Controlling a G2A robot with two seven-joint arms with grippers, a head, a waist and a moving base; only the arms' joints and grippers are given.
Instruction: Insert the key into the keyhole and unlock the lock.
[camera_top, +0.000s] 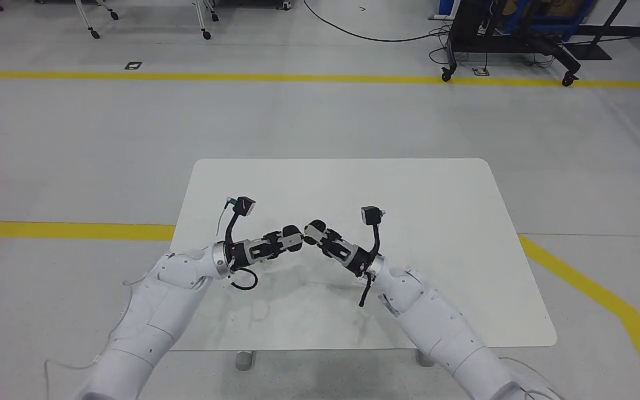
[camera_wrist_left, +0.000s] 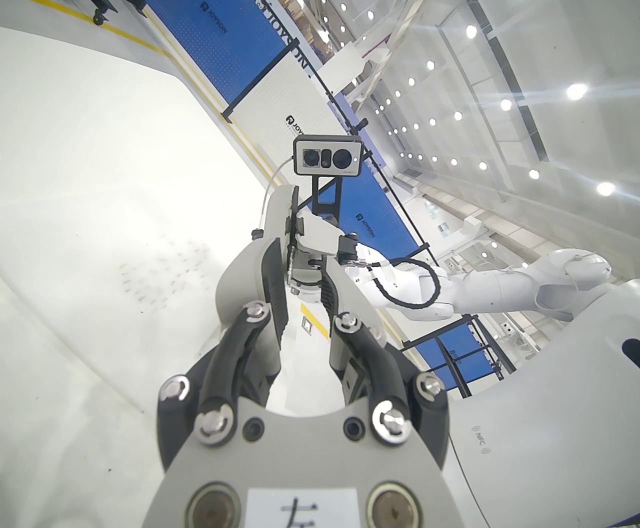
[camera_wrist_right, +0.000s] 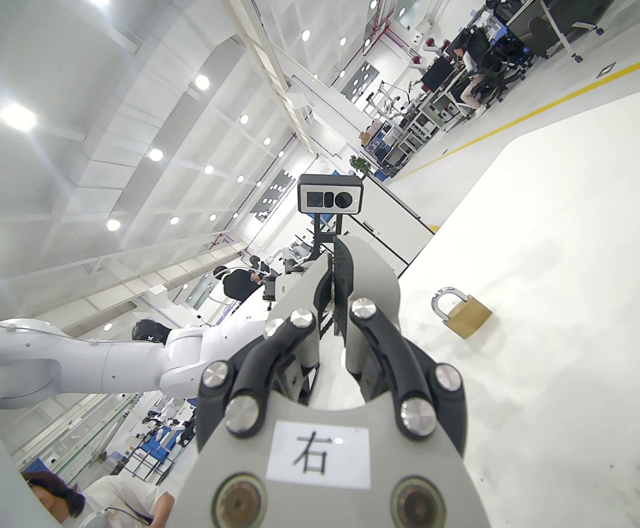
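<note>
Right gripper (camera_wrist_right: 336, 252) closed, left gripper (camera_wrist_left: 299, 256) slightly parted; right wrist view shows lock (camera_wrist_right: 467, 317).

White arms (camera_top: 440, 330), blk linkages (camera_wrist_left: 235, 350) w/ silver screws (camera_wrist_left: 212, 425) (grey end effector (camera_wrist_right: 334, 255) shells)

Brass padlock (camera_wrist_right: 467, 316) (silver shackle) lies flat on the white table (camera_wrist_right: 550, 240).

I monitor a white table (camera_top: 450, 200) with rounded corners, standing on a grey floor. A yellow floor line (camera_top: 300, 77) runs beyond the table's far edge. Past that line stands a black wheeled frame (camera_top: 510, 48), with a black cable (camera_top: 370, 39) lying near it. Blue partition panels (camera_wrist_left: 235, 55) stand near the table.
</note>
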